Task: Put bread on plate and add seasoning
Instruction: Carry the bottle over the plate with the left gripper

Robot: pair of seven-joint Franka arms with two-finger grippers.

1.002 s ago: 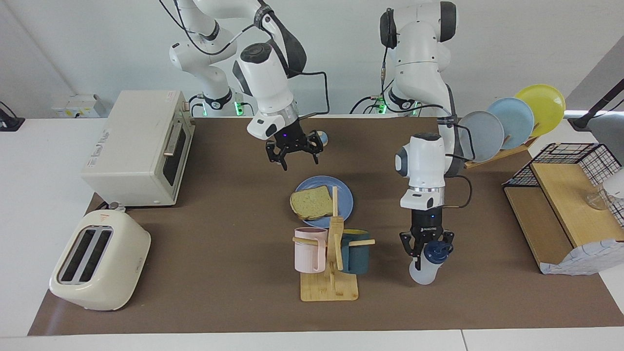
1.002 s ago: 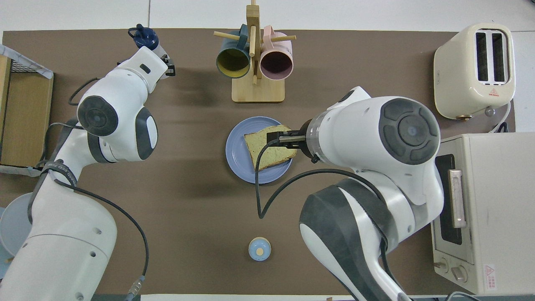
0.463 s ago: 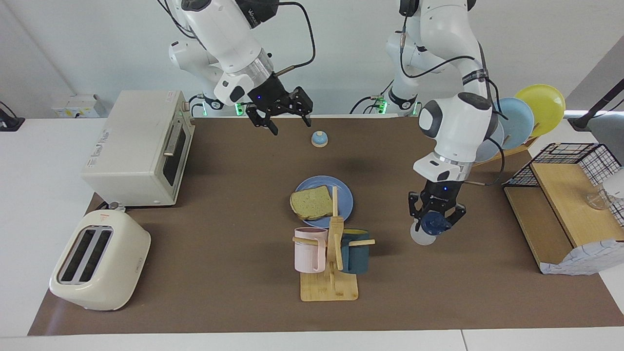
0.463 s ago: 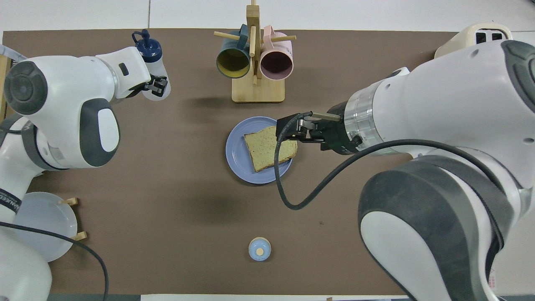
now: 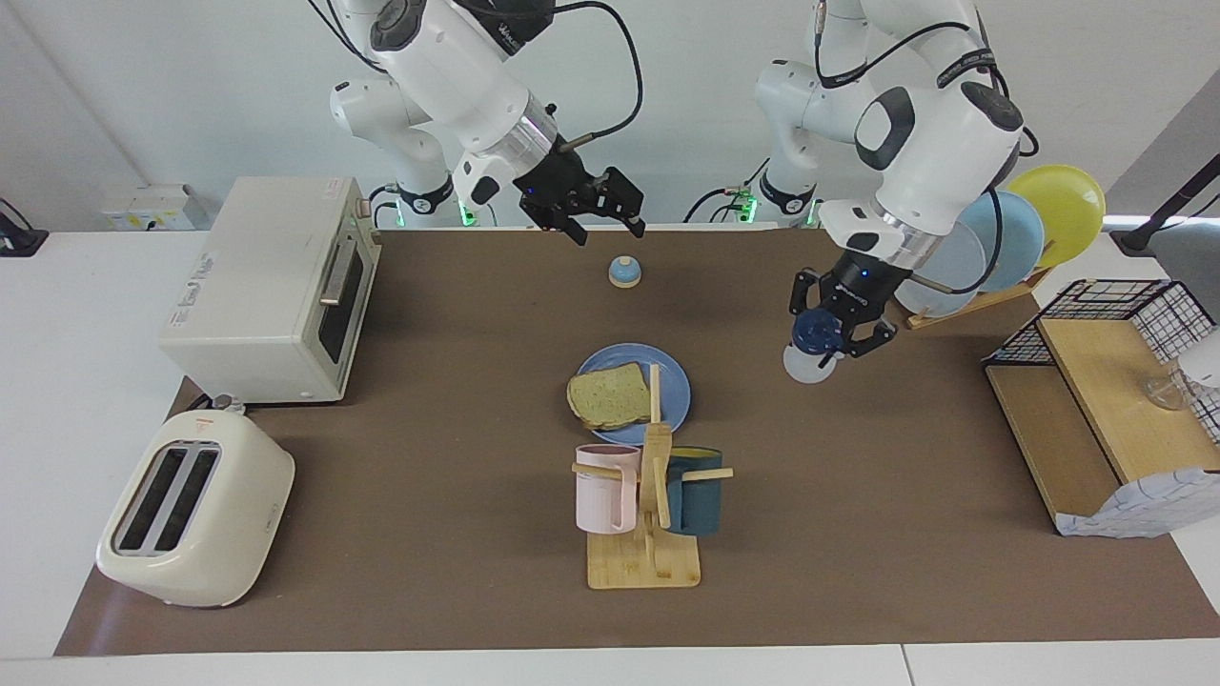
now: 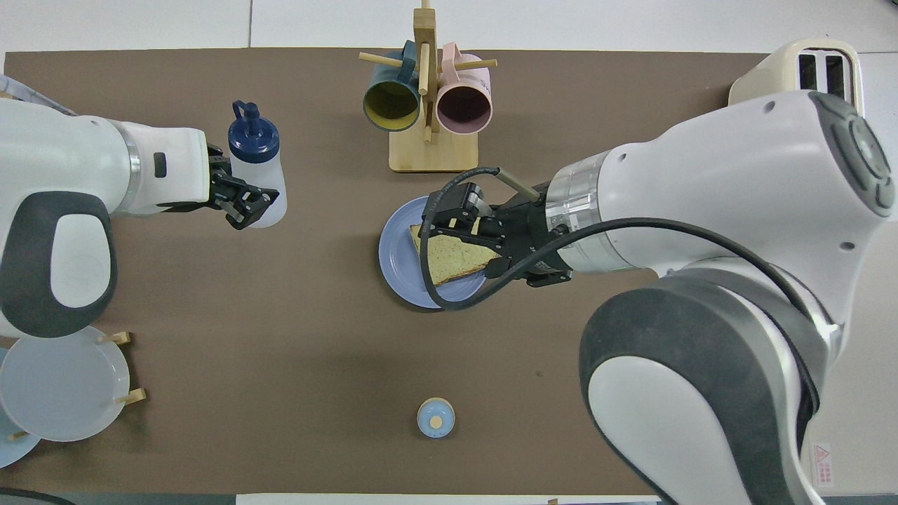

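**Observer:** Take me across the facing view from its left edge. What matters for the next move?

**Operator:** First I come to my right gripper [image 5: 602, 223]. It hangs high over the middle of the worktop [image 5: 448, 400], above the bread on the blue plate, with its jaws spread wide and nothing in them. I judge that arm to be waiting.

**Observer:** And the middle?

**Operator:** The bread slice [image 5: 610, 395] lies flat on the blue plate [image 5: 679, 386], overhanging the rim toward the right arm's end. The mug rack [image 5: 648, 514] with its pink and dark teal mugs stands just beside the plate, farther from the robots. So I take the bread step as done.

**Observer:** Then the seasoning?

**Operator:** My left gripper [image 5: 841, 329] has the seasoning bottle [image 5: 810, 351] clamped in narrow jaws, up in the air over bare worktop, off toward the left arm's end from the plate. From overhead the bottle's [image 6: 254, 168] long axis runs roughly away from the robots, navy cap pointing away, the jaws across its body.

**Observer:** So what does the move turn on?

**Operator:** The plate lies sideways from the bottle, toward the table's middle. I'd judge I must bring it across to my right gripper, cap toward its open jaws, keeping clear of the mug rack.
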